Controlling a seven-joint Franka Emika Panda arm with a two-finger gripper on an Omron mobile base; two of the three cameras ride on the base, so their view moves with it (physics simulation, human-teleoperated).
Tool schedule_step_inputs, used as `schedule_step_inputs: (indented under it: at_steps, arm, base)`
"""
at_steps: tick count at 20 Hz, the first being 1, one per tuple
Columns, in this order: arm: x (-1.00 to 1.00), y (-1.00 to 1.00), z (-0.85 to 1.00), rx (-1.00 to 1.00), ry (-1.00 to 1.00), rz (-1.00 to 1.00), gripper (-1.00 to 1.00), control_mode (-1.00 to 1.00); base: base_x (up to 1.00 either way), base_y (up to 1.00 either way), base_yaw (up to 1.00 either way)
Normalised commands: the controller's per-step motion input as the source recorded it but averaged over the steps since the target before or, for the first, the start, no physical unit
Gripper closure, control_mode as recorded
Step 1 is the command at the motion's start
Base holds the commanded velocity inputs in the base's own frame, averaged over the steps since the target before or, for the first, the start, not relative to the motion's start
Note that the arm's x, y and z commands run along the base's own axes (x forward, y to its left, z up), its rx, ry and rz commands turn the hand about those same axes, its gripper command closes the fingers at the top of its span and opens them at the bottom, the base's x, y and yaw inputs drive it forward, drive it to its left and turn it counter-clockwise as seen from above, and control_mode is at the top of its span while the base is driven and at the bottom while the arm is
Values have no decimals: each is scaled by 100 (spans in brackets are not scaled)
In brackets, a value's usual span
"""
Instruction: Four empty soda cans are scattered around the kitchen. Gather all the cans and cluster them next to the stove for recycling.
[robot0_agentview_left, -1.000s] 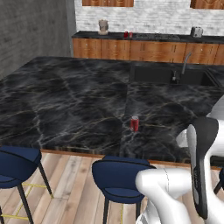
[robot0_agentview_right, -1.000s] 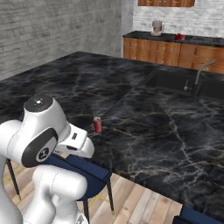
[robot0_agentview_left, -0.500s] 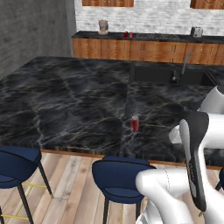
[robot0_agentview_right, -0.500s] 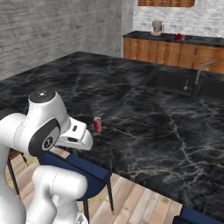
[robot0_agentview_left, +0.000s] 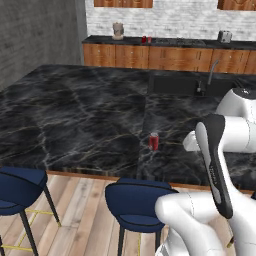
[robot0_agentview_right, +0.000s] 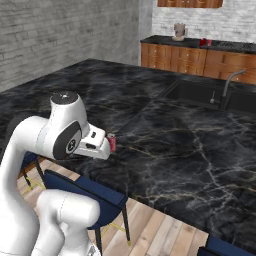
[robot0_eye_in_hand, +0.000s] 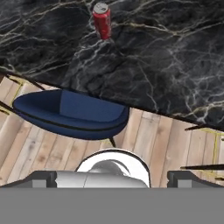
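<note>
a red soda can (robot0_agentview_left: 154, 141) stands upright on the black marble surface (robot0_agentview_left: 75, 115) of the kitchen island, near the front edge. it has a silver top. in the right base view the same can (robot0_agentview_right: 111, 142) sits just past the white arm (robot0_agentview_right: 55, 135), partly behind it. in the hand view the can (robot0_eye_in_hand: 102, 20) is at the top, standing alone on the dark stone with bare marble all around it.

the claw is wide open and holds nothing. its two dark tips show at the bottom of the hand view, one finger (robot0_eye_in_hand: 41, 180) on one side and one on the other, far apart. the claw is well apart from the can and does not touch it. it hangs over a blue stool (robot0_eye_in_hand: 72, 113) and the wood floor (robot0_eye_in_hand: 43, 148), outside the edge of the surface.

two blue stools (robot0_agentview_left: 137, 200) stand at the front of the island in the left base view.

a sink (robot0_agentview_left: 182, 84) with a thin tap (robot0_agentview_left: 212, 70) is set into the far side of the island.

at the back wall there is a long surface (robot0_agentview_left: 165, 42) on brown wood cabinets (robot0_agentview_left: 150, 57). two more small red cans (robot0_agentview_left: 145, 39) stand there close together. a beige machine (robot0_agentview_left: 117, 31) stands to the left of them. a small silver thing (robot0_agentview_left: 224, 36) sits far to the right, too small to tell what it is. the wall behind is white brick (robot0_agentview_left: 170, 17).
</note>
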Motion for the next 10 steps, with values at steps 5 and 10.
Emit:
schedule_step_inputs:
  at_steps: [5,10]
  arm:
    - [37,2,0,0,-1,0,-100,-100]
    - [53,21,-4,0,0,0,-100,-100]
  base:
    - [0,0,0]
    - [0,0,0]
